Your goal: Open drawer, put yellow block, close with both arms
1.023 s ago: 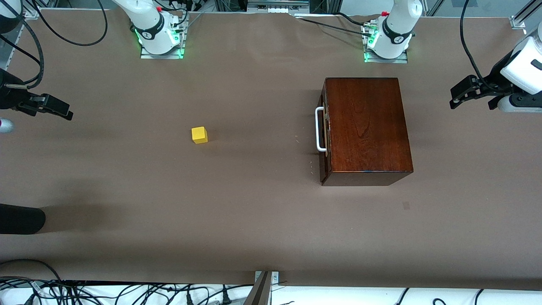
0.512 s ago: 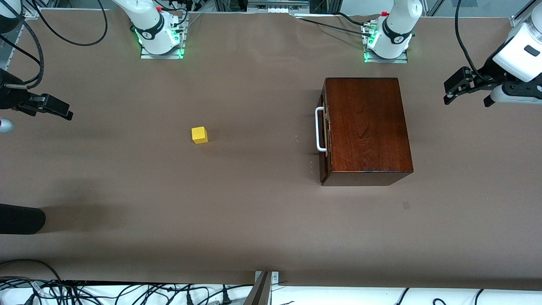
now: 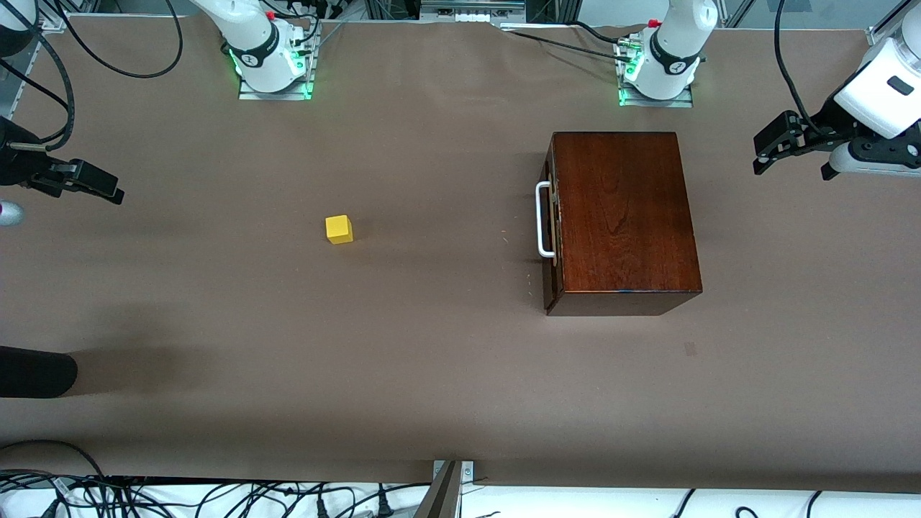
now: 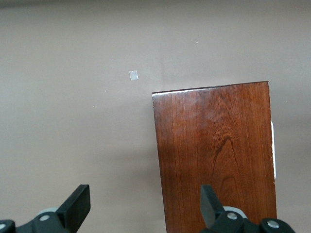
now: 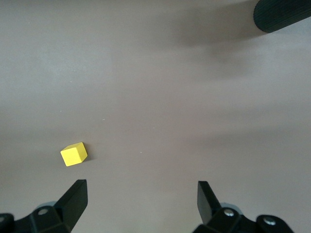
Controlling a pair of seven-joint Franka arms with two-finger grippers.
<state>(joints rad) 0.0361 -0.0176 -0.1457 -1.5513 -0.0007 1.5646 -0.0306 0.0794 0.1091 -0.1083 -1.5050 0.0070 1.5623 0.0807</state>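
The dark-brown wooden box stands on the table toward the left arm's end. Its drawer is shut, and the white bar handle faces the right arm's end. The yellow block lies alone on the table, between the box and the right arm's end. My left gripper is open and empty, over bare table at the left arm's end, beside the box's back. In the left wrist view the box is off to the right, partly behind the right finger. My right gripper is open and empty at the right arm's end. In the right wrist view my right gripper looks toward the block.
A black rounded object juts in at the table's edge at the right arm's end; it also shows in the right wrist view. A small pale patch marks the brown table nearer the front camera than the box. Cables hang past the front edge.
My left gripper has moved a little toward the box and toward the robots' bases, mostly in the first half second. The right arm, block and box have not moved.
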